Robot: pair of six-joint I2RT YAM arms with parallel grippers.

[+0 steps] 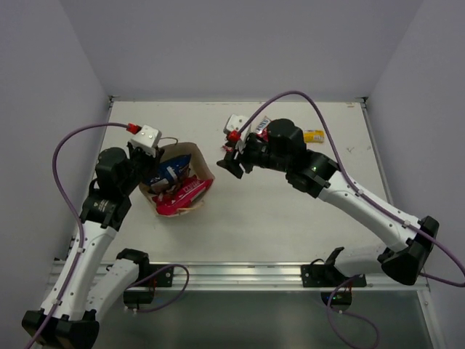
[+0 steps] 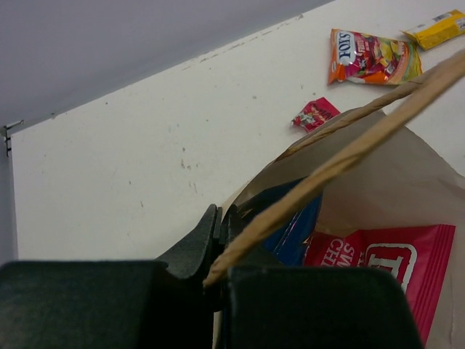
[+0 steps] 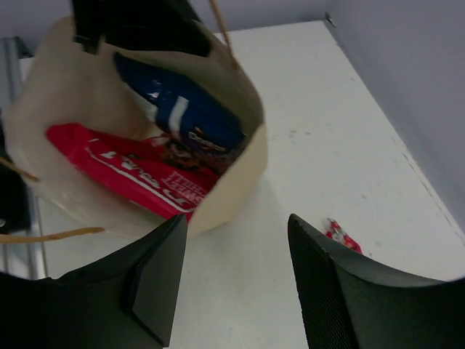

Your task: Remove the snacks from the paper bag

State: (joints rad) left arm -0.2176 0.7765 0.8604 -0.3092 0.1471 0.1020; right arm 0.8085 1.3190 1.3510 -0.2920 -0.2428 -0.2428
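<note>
red-yellow candy pouch (image 2: 374, 58): white block letters at one end, seemingly "FOX'S"; the smaller print beside them is too blurred to read
pink bag (image 2: 385, 269), inside the paper bag (image 2: 407, 182): white capitals beginning "SW" over "CH", the rest cut off; next to them a white-outlined box with part of a letter
pink bag, right wrist view: white lettering, blurred, unreadable
blue chip bag (image 3: 192, 116): white marks, no legible word
yellow bar (image 2: 438, 27): dark print, too small to read
tiny red wrapper (image 2: 314, 114): print illegible

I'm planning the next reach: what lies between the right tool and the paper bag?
Only bare table lies between the right tool and the bag, as the right wrist view shows. The red wrapper lies on the tool's far side.
</note>
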